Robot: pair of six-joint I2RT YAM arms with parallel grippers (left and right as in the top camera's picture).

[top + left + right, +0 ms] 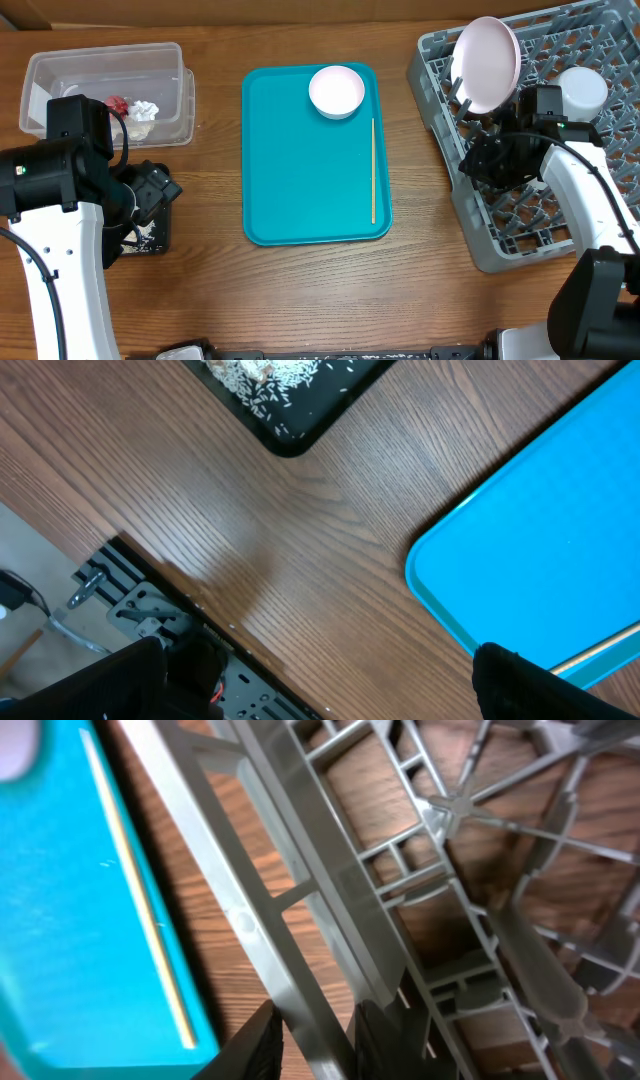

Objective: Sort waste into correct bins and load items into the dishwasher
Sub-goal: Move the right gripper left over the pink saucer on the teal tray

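Two bins sit toward the left edge of the wooden table (215, 290). The clear rectangular plastic tub (185, 95) is at the far left corner and holds the crumpled red wrapper (117, 104) and the crumpled white napkin (145, 110). Nearer me is the shallow black rectangular tray (285, 445), which holds white rice-like crumbs (270, 375).

My left gripper (318, 655) hangs over bare wood between that tray and the teal serving tray (300, 170). Its jaws are spread wide with nothing in them.

On the teal tray, the round white bowl (336, 90) sits upright at the far right corner. I judge it rigid, light and glossy, so it is likely slick. I would pinch its rim with one finger inside and one outside, not squeeze across the body.

The thin wooden stick (373, 170) lies flat along the tray's right edge. It looks very light and stiff, but it could snap or roll. Lying this low, it needs a pinch across its middle with the fingertips almost scraping the tray.

The large square grey plastic dish rack (510, 225) fills the table's right edge. The pale pinkish-white round plate (487, 62) stands tilted at its far left corner, and the small white cup (582, 90) sits near the far right corner.

My right gripper (318, 1040) is low over the rack's left wall with its jaws narrow. I cannot tell whether they grip anything.
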